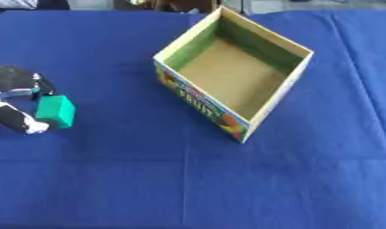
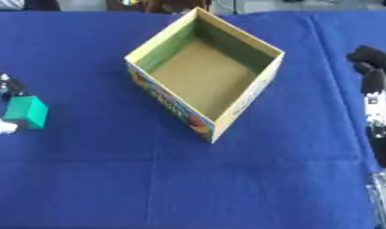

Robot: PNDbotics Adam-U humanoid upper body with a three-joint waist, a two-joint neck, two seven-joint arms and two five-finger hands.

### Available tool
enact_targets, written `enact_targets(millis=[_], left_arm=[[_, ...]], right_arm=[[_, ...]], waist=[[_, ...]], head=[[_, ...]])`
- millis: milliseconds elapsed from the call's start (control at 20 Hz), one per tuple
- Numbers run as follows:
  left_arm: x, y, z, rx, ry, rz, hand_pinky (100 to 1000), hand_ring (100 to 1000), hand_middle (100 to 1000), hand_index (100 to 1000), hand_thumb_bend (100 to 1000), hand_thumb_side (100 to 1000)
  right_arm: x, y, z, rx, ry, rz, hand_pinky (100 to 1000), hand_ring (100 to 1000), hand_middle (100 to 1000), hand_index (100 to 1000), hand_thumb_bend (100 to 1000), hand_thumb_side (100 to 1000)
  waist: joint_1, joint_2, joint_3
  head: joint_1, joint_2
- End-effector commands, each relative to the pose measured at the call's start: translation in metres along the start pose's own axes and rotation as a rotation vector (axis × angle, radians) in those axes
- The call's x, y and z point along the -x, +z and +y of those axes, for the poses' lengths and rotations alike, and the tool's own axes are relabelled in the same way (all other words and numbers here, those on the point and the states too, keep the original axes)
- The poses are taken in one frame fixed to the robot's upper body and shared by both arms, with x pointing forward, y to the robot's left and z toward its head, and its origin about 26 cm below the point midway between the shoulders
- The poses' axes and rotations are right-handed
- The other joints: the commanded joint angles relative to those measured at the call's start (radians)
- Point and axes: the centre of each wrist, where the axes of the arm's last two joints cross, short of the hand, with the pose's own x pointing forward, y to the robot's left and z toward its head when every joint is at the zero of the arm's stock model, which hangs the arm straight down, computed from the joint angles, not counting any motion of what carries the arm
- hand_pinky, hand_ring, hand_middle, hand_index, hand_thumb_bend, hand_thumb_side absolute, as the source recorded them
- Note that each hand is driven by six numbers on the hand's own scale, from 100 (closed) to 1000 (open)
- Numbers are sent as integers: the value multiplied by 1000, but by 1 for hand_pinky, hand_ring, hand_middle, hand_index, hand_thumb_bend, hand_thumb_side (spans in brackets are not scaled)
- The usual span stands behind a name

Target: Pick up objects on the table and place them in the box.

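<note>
At the counter's (image 1: 188,179) left edge, the left hand (image 1: 16,100) grips a green block (image 1: 57,111). Well right, the box (image 1: 286,85) stands open. Right hand (image 2: 376,80) hangs with straight fingers.

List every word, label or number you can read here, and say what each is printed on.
"FRUIT": large pale letters, blurred and only just readable, on the near outer wall of the box, among printed fruit pictures.
Any smaller print on that wall is too blurred to read.
No text shows on the green block, the left hand, the right hand or the blue cloth.
</note>
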Motion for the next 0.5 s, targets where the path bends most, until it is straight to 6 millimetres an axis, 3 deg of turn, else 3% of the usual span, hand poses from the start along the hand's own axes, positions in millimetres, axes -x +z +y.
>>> enact_targets(millis=[50, 150, 200, 500], left_arm=[[7, 11, 8, 36, -56, -5, 508, 576, 585, 733, 340, 671], [7, 10, 7, 40, -55, -8, 455, 508, 517, 694, 342, 658], [6, 10, 11, 18, -52, -8, 327, 420, 432, 590, 152, 651], [5, 14, 19, -101, -30, 13, 283, 388, 405, 561, 100, 687]], right_arm=[[-5, -4, -3, -1, 8, -26, 884, 908, 728, 853, 100, 842], [-5, -4, -3, 0, 8, -26, 884, 908, 728, 853, 100, 856], [-5, -3, -3, 0, 8, -24, 885, 909, 728, 854, 100, 844], [-5, -2, -3, -3, 9, -24, 886, 909, 728, 854, 100, 843]], waist=[[1, -15, -1], [1, -14, -1], [1, -15, -1], [0, -16, 2]], head=[[2, -3], [4, -3], [3, -4], [4, -4]])
